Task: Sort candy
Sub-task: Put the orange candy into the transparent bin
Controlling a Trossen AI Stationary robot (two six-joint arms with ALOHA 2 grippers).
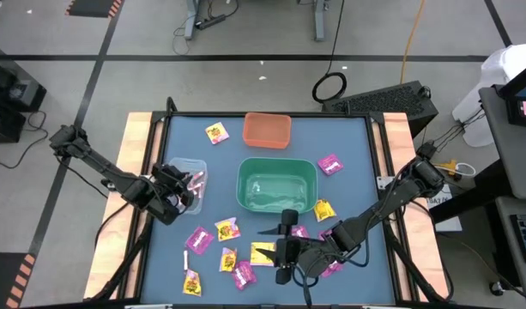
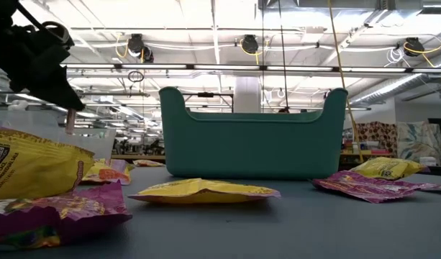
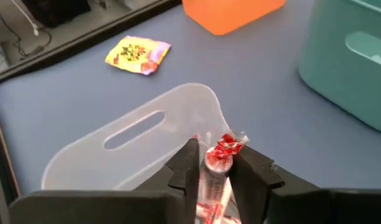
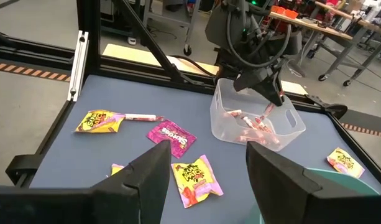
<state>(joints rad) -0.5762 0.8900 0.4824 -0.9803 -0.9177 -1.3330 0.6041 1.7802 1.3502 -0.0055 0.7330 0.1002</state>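
- Left tool [image 3: 216,177] over clear bin [image 3: 115,146], fingers close around a pink-white stick candy [image 3: 218,158].
- Right tool [image 4: 206,177] half open, empty, above loose packets [image 1: 226,228] on desk [image 1: 348,184].

High: straight down over whole counter [image 1: 348,137].
Low: counter-level, facing green bin [image 2: 252,137].
Wrists: both face clear bin [image 4: 257,121].

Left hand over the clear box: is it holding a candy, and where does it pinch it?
Yes. The left hand pinches a thin pink-white stick near its twisted upper end, above the clear bin. The right hand holds nothing.
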